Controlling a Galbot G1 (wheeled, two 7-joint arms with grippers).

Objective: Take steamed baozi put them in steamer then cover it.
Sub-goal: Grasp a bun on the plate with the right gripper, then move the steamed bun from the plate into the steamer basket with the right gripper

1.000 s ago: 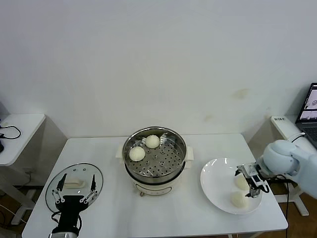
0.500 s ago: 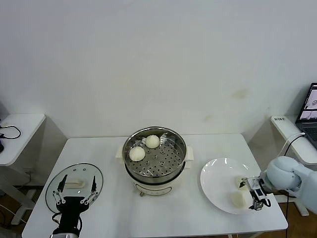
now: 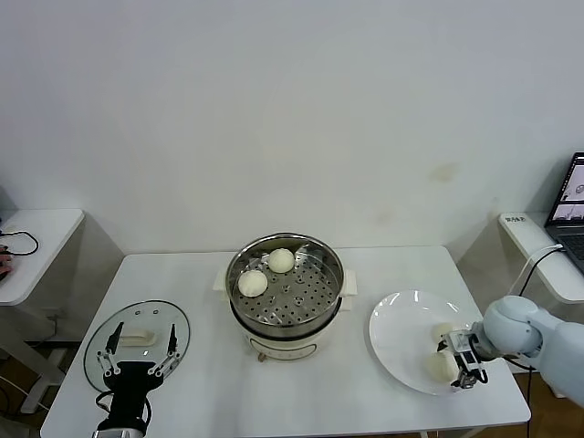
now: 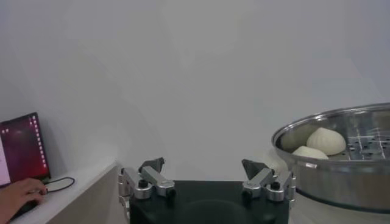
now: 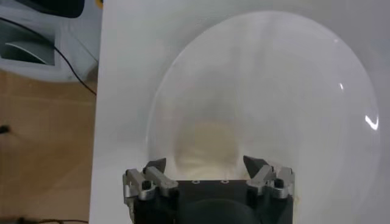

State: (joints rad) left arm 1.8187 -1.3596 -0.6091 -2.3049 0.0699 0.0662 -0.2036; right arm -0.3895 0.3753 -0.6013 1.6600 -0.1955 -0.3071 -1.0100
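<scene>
Between the right gripper's fingers, a baozi

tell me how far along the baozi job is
Two baozi already sit in the steamer. The right gripper is down at the plate, straddling a third bun, not yet lifted; a fourth waits beside it. The cover lies on the table by the idle left gripper.

Steamer shiny steel; cover clear glass; plate glossy white
</scene>
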